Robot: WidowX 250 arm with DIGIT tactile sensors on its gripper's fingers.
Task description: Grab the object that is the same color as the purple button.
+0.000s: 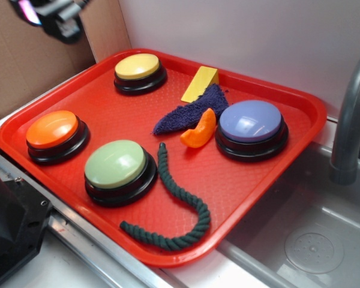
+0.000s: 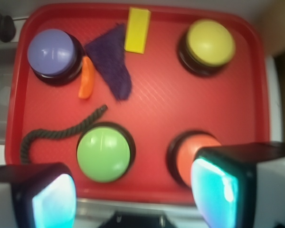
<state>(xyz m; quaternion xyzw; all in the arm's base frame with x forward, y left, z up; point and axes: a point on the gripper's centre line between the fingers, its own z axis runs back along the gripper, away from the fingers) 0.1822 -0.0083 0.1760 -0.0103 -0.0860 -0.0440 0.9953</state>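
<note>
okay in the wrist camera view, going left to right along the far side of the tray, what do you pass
purple button → orange slice → purple cloth → yellow block → yellow button

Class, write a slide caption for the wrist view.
Open gripper above a red tray holding the purple cloth and four buttons.

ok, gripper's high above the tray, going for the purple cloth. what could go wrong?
1. The small dark purple fuzzy cloth touches the yellow wedge block and the orange slice, so closing fingers could catch either.
2. It lies flat, so a shallow descent by the open gripper may close on nothing.
</note>
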